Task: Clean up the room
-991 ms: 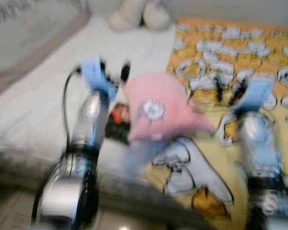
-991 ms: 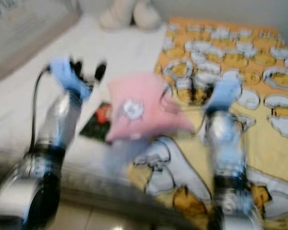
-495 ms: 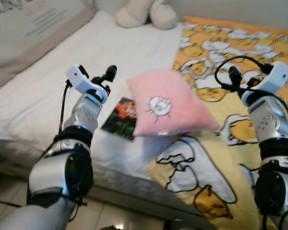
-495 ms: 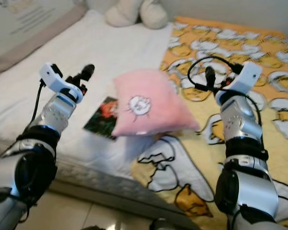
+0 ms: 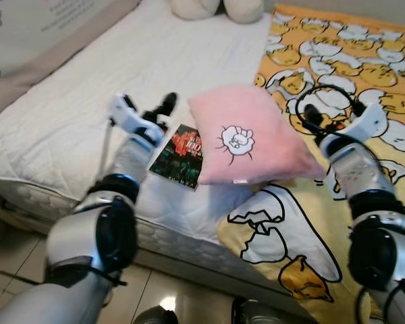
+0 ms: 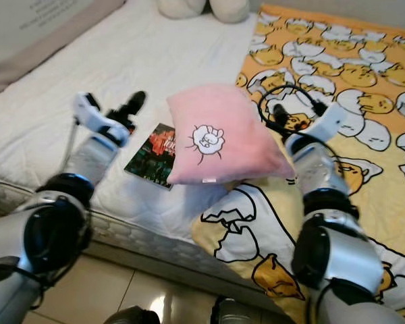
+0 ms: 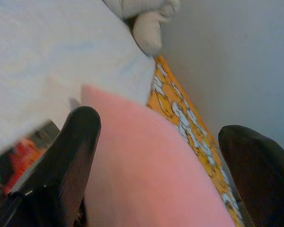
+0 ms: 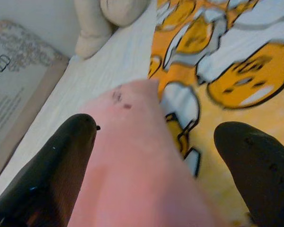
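A pink pillow (image 5: 246, 135) with a white cartoon patch lies on the bed, across the seam between the white sheet and the yellow duvet. Its left edge overlaps a dark book (image 5: 179, 155) that lies flat on the sheet. My left gripper (image 5: 165, 106) is open just off the pillow's left edge, above the book. On the opposite side, my right gripper (image 5: 312, 113) is also open, at the pillow's upper right edge. Both wrist views look along wide-spread fingers (image 7: 61, 165) (image 8: 57, 161) at the pillow (image 7: 146, 179) (image 8: 132, 165).
A cream plush toy (image 5: 216, 7) sits at the head of the bed. The yellow egg-print duvet (image 5: 364, 61) covers the right half and the white sheet (image 5: 74, 108) the left. A printed panel (image 5: 27, 34) stands at far left. Tiled floor (image 5: 13, 270) lies below the mattress edge.
The camera has steadied from a blur and shifted over the bed. Both grippers have drawn in closer to the pillow's two sides. The pillow and book lie as before.
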Robot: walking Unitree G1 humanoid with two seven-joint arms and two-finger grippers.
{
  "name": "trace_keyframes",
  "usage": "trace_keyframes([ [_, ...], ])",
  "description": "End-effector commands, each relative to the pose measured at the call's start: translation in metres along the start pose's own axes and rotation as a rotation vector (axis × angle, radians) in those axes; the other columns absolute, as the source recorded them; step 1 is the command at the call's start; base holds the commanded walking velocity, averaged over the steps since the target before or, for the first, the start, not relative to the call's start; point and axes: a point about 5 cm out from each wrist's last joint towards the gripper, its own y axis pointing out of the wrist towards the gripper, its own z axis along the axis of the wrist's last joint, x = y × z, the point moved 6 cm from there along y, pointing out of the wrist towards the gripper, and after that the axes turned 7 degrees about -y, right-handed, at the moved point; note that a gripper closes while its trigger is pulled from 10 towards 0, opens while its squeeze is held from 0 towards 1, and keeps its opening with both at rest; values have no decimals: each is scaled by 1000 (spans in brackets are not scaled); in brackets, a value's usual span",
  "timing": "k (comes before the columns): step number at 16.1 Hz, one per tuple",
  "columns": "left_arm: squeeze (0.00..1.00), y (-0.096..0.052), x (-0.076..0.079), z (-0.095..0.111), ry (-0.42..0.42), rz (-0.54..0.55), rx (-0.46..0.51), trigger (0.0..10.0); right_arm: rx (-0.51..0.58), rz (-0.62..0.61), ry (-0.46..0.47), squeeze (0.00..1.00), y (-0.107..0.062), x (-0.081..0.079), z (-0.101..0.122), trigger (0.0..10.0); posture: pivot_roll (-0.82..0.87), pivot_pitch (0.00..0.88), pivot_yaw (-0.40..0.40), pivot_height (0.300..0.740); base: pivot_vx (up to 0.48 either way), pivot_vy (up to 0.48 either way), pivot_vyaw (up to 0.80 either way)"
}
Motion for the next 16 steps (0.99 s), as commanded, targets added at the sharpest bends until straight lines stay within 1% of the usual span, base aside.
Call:
trace_keyframes([
  [1, 0, 4, 12, -11, -20, -41, -31, 10000, 14, 23, 27, 0, 3, -9, 4, 10000, -191, 172, 20, 740, 0, 0, 0],
  [2, 0, 5, 19, -25, -32, -59, -67, 10000, 1, 28, 41, 0, 3, -12, -1, 10000, -196, 174, 21, 740, 0, 0, 0],
  [3, 0, 5, 22, -32, -43, -70, -87, 10000, -9, 32, 53, 0, 3, -12, -5, 10000, -201, 178, 22, 740, 0, 0, 0],
  [4, 0, 5, 27, -47, -66, -84, -125, 10000, -25, 40, 56, 0, 2, -13, -10, 10000, -214, 186, 24, 740, 0, 0, 0],
  [6, 0, 5, 34, -63, -77, -95, -161, 10000, -31, 38, 59, 0, -1, -9, -13, 10000, -231, 202, 28, 740, 0, 0, 0],
  [7, 0, 4, 35, -71, -33, -97, -191, 10000, -34, 34, 61, 0, -3, -7, -15, 10000, -231, 208, 29, 740, 0, 0, 0],
  [8, 0, 3, 29, -82, 74, -43, -237, 10000, -41, 29, 66, 0, -5, -3, -18, 10000, -230, 210, 28, 740, 0, 0, 0],
  [9, 0, 4, 39, -87, 31, -80, -236, 10000, -48, 18, 76, 0, -7, 3, -22, 10000, -235, 213, 29, 740, 0, 0, 0],
  [10, 0, 4, 55, -99, 3, -143, -257, 10000, -59, -2, 97, 0, -11, 11, -29, 10000, -237, 215, 30, 740, 0, 0, 0],
  [11, 0, 2, 64, -112, 29, -171, -292, 10000, -71, -11, 115, 0, -15, 16, -35, 10000, -242, 217, 32, 740, 0, 0, 0],
  [12, 0, 1, 67, -120, 62, -180, -314, 10000, -84, -12, 125, 0, -17, 17, -41, 10000, -246, 219, 33, 740, 0, 0, 0],
  [13, 0, 1, 67, -123, 82, -174, -321, 10000, -98, -9, 128, 0, -19, 16, -46, 10000, -250, 219, 36, 740, 0, 0, 0],
  [15, 0, 0, 66, -130, 130, -138, -323, 10000, -131, 15, 147, 0, -21, 7, -58, 10000, -258, 221, 39, 740, 0, 0, 0],
  [16, 0, 0, 65, -132, 147, -132, -327, 10000, -136, 20, 150, 0, -21, 4, -60, 10000, -258, 221, 39, 740, 0, 0, 0],
])
